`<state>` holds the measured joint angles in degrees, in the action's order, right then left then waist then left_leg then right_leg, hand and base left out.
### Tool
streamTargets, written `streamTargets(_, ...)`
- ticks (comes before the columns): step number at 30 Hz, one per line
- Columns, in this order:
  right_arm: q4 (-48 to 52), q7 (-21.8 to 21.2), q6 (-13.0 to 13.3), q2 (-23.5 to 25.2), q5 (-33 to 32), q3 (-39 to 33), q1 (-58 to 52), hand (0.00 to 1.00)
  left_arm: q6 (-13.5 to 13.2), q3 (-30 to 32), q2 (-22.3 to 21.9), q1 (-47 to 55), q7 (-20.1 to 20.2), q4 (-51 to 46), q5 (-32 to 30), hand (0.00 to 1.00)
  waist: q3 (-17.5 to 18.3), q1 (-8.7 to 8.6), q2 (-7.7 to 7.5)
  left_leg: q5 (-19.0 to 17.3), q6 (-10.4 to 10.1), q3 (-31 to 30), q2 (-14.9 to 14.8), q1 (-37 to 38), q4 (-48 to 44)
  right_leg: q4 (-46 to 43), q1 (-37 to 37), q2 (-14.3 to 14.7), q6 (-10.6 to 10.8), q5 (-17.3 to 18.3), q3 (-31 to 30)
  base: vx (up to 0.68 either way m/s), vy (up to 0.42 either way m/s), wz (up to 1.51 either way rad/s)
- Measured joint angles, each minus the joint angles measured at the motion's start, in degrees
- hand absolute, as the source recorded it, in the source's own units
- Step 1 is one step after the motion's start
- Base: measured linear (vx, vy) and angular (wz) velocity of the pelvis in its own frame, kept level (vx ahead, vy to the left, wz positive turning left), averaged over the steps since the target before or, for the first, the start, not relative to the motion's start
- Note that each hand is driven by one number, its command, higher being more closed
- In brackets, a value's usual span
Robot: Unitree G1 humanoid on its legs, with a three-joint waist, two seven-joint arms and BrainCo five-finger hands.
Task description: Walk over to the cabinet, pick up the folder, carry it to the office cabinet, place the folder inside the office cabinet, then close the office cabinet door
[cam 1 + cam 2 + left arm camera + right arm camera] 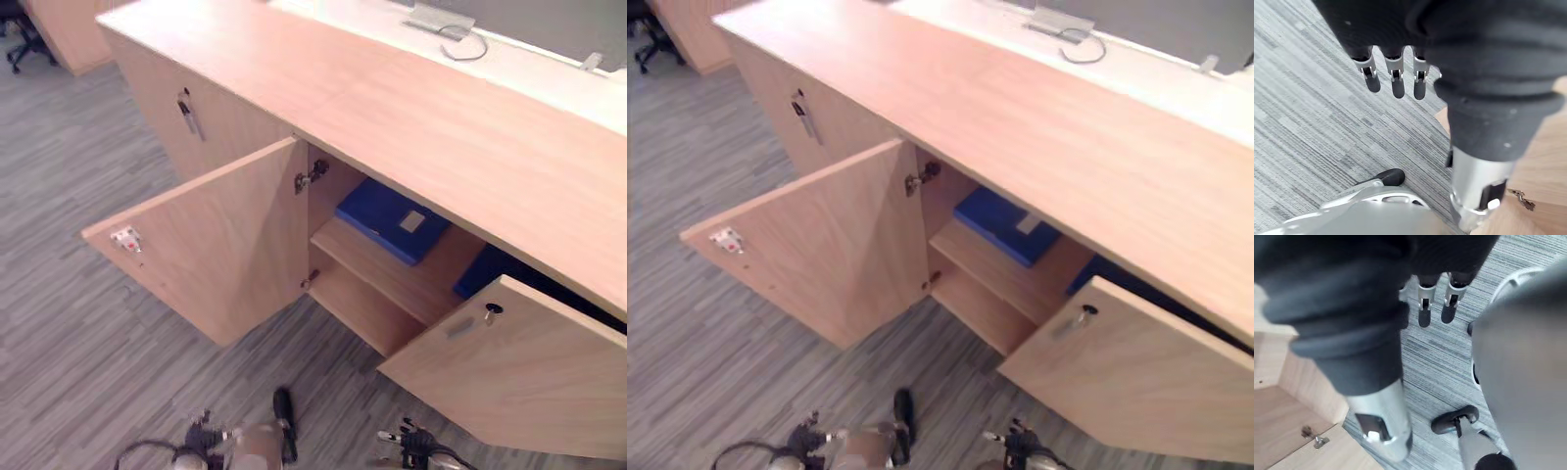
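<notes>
A blue folder (390, 221) lies flat on the upper shelf (392, 279) inside the light wooden office cabinet (441, 127), whose two doors stand open. The left door (216, 245) swings out to the left. Swung toward me, the right door (519, 372) half hides a second blue folder (482, 269). My left hand (1397, 78) hangs over the grey floor by the cabinet, fingers straight and holding nothing. My right hand (1424, 308) hangs the same way, empty, beside a wooden door edge.
A shut cabinet door to the left carries a key with a tag (186, 113); the right door has a key (492, 310) too. A grey device with a cable (441, 20) rests on the white ledge behind. An office chair (20, 39) stands far left.
</notes>
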<state>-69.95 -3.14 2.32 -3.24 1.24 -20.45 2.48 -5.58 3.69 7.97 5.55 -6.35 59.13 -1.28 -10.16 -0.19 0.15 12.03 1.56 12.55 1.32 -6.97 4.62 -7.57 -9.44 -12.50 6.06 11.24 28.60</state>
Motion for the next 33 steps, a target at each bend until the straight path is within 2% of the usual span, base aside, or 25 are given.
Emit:
streamTargets(2, 0.4, 0.0, 0.0, 0.5, -0.4, -1.2, 0.0, 0.0, 0.1, 0.1, 0.1, -0.3, 0.8, 0.0, 1.0, 0.0, -0.6, -0.15, -0.06, 0.8, 0.2, -1.3, 0.4, -0.2, 0.9, 0.3, -0.5, 0.2, 0.0, 0.0, 1.3, 0.01, 0.049, 0.36)
streamTargets(4, 0.5, 0.1, 0.0, 1.1, -1.1, -2.6, -0.3, 0.0, 0.0, 0.2, 0.3, -0.1, 1.4, 0.0, 5.1, 0.0, -0.5, -0.21, -0.38, 0.8, 0.2, -2.6, 1.3, 0.3, 0.9, 1.1, -2.0, 0.0, 0.1, 0.0, 2.7, 0.0, 0.021, 0.31)
streamTargets(9, 0.5, 0.0, 0.0, 1.5, -2.3, -2.6, -0.4, 0.0, -0.2, 3.8, -0.9, 1.3, 2.5, -2.3, 18.8, 0.0, -0.4, -0.11, -0.81, 0.4, 0.7, -3.5, 2.5, 1.2, 0.9, 1.8, -4.0, -0.6, 0.1, -0.1, 4.0, 0.02, 0.003, 0.14)
streamTargets(10, 0.5, -0.1, 0.0, 1.7, -2.3, -2.6, -0.4, 0.0, -0.3, 6.1, -2.1, 1.6, 2.4, -4.2, 21.3, 0.0, -0.5, -0.06, -0.82, 0.3, 0.7, -3.5, 2.5, 1.2, 0.9, 2.0, -4.0, -0.6, 0.1, -0.1, 3.9, 0.03, -0.016, -0.07)
streamTargets(11, 0.6, -0.1, 0.0, 1.7, -2.3, -2.6, -0.5, 0.0, -0.2, 11.1, -4.1, 1.4, 2.4, -7.9, 22.7, 0.0, -0.4, -0.08, -1.11, 0.1, 1.0, -3.1, 2.5, 1.2, 0.9, 2.5, -4.1, -0.6, 0.4, -0.3, 3.9, 0.04, -0.029, -0.09)
streamTargets(13, 0.7, -0.2, 0.0, 1.6, -2.3, -2.6, -1.1, 0.0, -0.2, 17.5, -4.4, 0.5, 2.0, -13.5, 24.8, 0.0, -0.2, -0.15, -1.38, -0.5, 1.2, -2.5, 2.4, 1.2, 0.9, 3.1, -4.2, -0.6, 0.5, -0.4, 3.6, 0.04, -0.041, -0.12)
streamTargets(16, 0.7, -1.0, 0.1, 1.4, -2.3, -3.1, -1.4, 0.0, -0.2, 25.5, -2.0, -2.4, 0.8, -15.8, 24.4, 0.0, -0.2, -0.21, -1.63, -1.2, 0.7, -1.5, 2.4, 2.1, 0.9, 3.7, -4.8, -0.7, 1.0, -1.0, 2.6, 0.06, -0.05, -0.23)
streamTargets(18, 0.7, -1.5, 0.0, 1.4, -1.7, -3.3, -1.9, 0.0, -0.1, 29.4, 2.4, -4.8, -0.3, -15.8, 21.7, 0.0, 0.4, -0.34, -2.16, -2.4, 0.6, -0.4, 2.2, 3.3, 0.9, 4.3, -5.6, -0.7, 0.3, -1.5, 2.1, 0.08, -0.055, -0.28)
streamTargets(20, 0.8, -1.8, -0.1, 1.5, -0.7, -4.4, -2.0, 0.0, 0.3, 30.7, 5.7, -6.4, -0.7, -15.7, 19.6, 0.0, 0.6, -0.27, -2.2, -3.1, 0.2, 0.2, 1.8, 4.0, 0.9, 4.2, -5.7, -0.5, -0.4, -1.9, 1.4, 0.08, -0.039, -0.26)
streamTargets(21, 0.8, -1.9, -0.1, 1.5, 0.0, -5.2, -2.1, 0.0, 0.8, 30.9, 9.2, -7.7, -0.7, -14.6, 17.3, 0.0, 0.6, -0.27, -2.23, -3.6, -0.3, 0.8, 1.4, 4.5, 0.9, 4.2, -5.7, -0.3, -0.9, -2.2, 0.6, 0.07, -0.027, -0.32)
streamTargets(22, 0.8, -1.9, -0.3, 1.5, -0.1, -5.4, -2.2, 0.0, 1.3, 30.9, 13.1, -9.6, -0.5, -12.3, 15.0, 0.0, 0.6, -0.27, -2.23, -3.9, -0.6, 1.4, 0.9, 5.0, 0.9, 4.0, -5.7, -0.1, -1.3, -2.4, 0.3, 0.05, -0.022, -0.33)
streamTargets(24, 0.8, -1.9, -0.5, 1.4, -0.1, -5.5, -2.2, 0.0, 1.8, 29.7, 17.8, -12.2, 0.0, -9.1, 11.7, 0.0, 0.6, -0.23, -2.22, -4.5, -1.1, 2.4, 0.2, 5.8, 0.9, 3.4, -5.5, 0.2, -1.9, -2.8, -0.4, 0.06, -0.023, -0.31)
streamTargets(26, 0.7, -1.9, -0.8, 1.5, -0.1, -6.5, -2.3, 0.0, 2.2, 26.0, 23.2, -16.0, 0.7, -5.1, 6.3, 0.0, 0.8, -0.24, -2.23, -5.0, -1.4, 3.1, -0.7, 7.2, 0.9, 1.7, -5.5, 0.4, -2.3, -3.1, -0.8, 0.08, -0.019, -0.28)
streamTargets(28, 0.7, -1.9, -1.2, 1.6, -0.1, -7.5, -2.6, 0.0, 2.3, 21.8, 26.4, -20.0, 1.9, -1.9, 1.9, 0.0, 1.7, -0.23, -2.13, -5.5, -1.6, 4.1, -1.6, 7.9, 0.6, -0.8, -4.4, 0.4, -2.4, -3.1, -1.3, 0.09, -0.007, -0.25)
streamTargets(31, 0.7, -1.9, -1.1, 1.6, -0.5, -8.2, -2.6, 0.0, 3.4, 21.0, 28.1, -22.1, 2.3, 1.4, 0.8, 0.0, 2.2, -0.35, -1.79, -5.6, -1.6, 4.4, -3.3, 8.5, 0.5, -6.1, -1.6, 0.8, -2.4, -3.2, -3.9, 0.08, -0.023, -0.23)
streamTargets(32, 0.7, -1.9, -1.2, 1.5, -1.1, -9.9, -2.7, 0.0, 3.8, 20.1, 29.3, -22.3, 2.4, 2.1, 0.8, 0.0, 2.2, -0.31, -0.52, -5.5, -1.7, 4.1, -5.6, 8.8, 0.5, -7.4, 0.2, 1.9, -2.1, 0.1, -4.5, 0.05, -0.076, -0.12)
streamTargets(33, 0.7, -1.9, -1.3, 1.5, -1.5, -9.9, -2.7, 0.0, 4.1, 20.1, 29.7, -22.3, 2.3, 2.4, 0.8, 0.0, 2.0, -0.28, -0.32, -5.5, -1.8, 4.1, -6.4, 9.2, 0.5, -5.3, 0.2, 2.8, -1.6, 1.4, -4.6, 0.03, -0.134, -0.07)
